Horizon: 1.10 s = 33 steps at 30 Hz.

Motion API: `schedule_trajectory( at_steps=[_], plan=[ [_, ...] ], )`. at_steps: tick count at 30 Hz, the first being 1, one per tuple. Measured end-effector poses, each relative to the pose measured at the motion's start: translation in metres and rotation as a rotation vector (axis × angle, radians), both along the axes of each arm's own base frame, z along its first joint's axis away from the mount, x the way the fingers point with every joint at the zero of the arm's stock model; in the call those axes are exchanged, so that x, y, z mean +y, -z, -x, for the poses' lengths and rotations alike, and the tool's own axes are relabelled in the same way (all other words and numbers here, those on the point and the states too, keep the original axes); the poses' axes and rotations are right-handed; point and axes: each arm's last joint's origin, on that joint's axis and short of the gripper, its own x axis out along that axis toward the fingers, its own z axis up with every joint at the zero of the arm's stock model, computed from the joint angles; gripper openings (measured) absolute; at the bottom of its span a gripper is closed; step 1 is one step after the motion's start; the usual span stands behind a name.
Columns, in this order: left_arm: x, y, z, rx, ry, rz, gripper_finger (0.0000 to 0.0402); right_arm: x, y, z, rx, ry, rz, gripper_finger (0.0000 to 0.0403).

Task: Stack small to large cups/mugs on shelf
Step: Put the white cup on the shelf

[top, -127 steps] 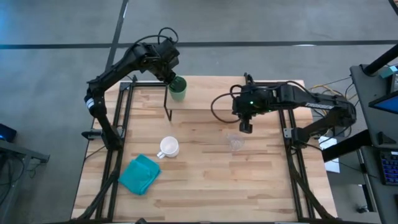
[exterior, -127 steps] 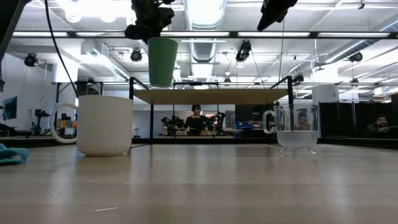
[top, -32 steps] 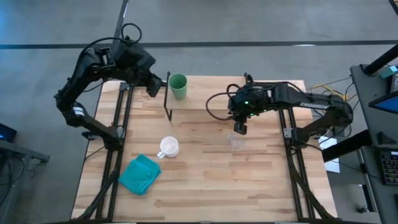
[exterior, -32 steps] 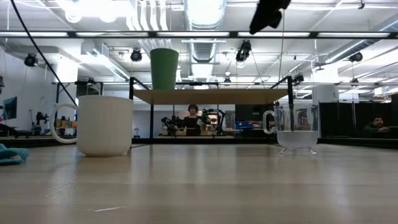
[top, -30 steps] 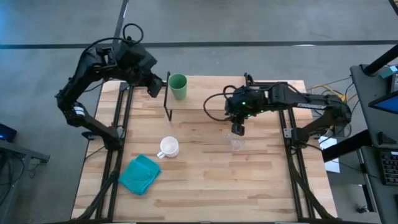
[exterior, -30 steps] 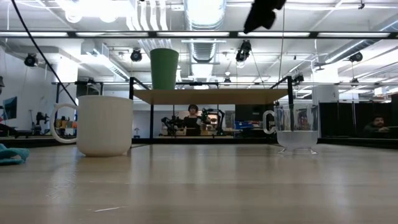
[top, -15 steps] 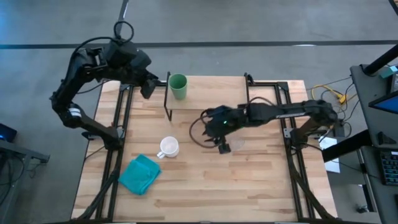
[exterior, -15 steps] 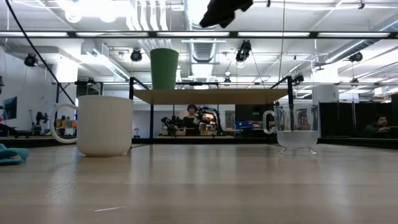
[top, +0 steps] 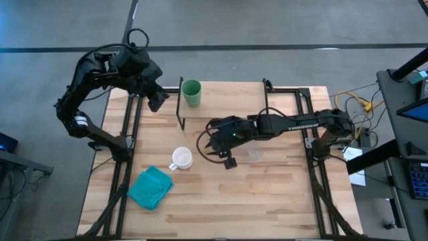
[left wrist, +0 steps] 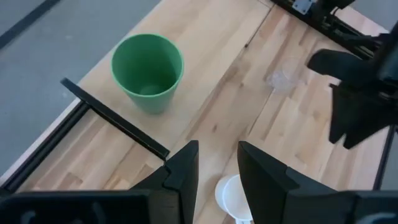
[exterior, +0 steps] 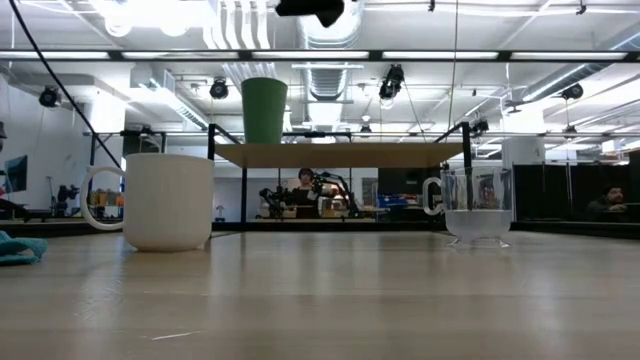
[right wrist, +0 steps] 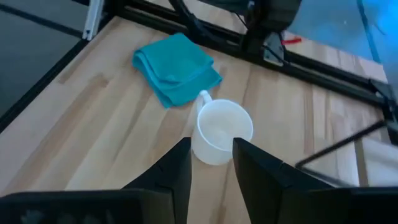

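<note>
The green cup [top: 191, 92] [exterior: 263, 110] stands upright on the left end of the shelf [exterior: 335, 155]. The white mug [top: 180, 158] [right wrist: 219, 130] stands upright on the table. The clear glass [top: 254, 155] [exterior: 475, 208] stands to its right. My right gripper [top: 229, 161] [right wrist: 211, 171] hovers open above the table between glass and mug, facing the mug and touching nothing. My left gripper [top: 157, 100] [left wrist: 217, 168] hangs open to the left of the green cup, holding nothing.
A folded teal cloth [top: 150, 187] [right wrist: 177, 68] lies near the table's front left, beyond the mug from my right gripper. Black frame rails [top: 130, 134] run along both table sides. Bare wood spreads across the table's near half.
My right gripper has swung from above the clear glass toward the table's left and near edges, ending between glass and mug and pointing at the mug. The green cup, earlier held by my left gripper, now stands on the shelf; the mug and glass have stayed where they were.
</note>
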Motion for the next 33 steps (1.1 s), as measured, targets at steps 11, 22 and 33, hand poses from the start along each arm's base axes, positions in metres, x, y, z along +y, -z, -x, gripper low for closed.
schedule_trajectory(
  at_steps=[11, 22, 33],
  plan=[
    [-0.001, -0.003, 0.004, -0.018, -0.001, -0.01, 0.0097, 0.007, 0.035, -0.03, -0.025, -0.158, 0.096, 0.0117],
    [-0.001, -0.001, 0.004, -0.01, -0.021, 0.01, 0.0097, 0.012, 0.063, -0.045, 0.02, -0.157, 0.084, 0.0111],
    [-0.021, 0.036, -0.002, 0.099, -0.052, 0.168, 0.0097, 0.011, -0.031, 0.02, -0.052, -0.014, -0.14, 0.01]
  ],
)
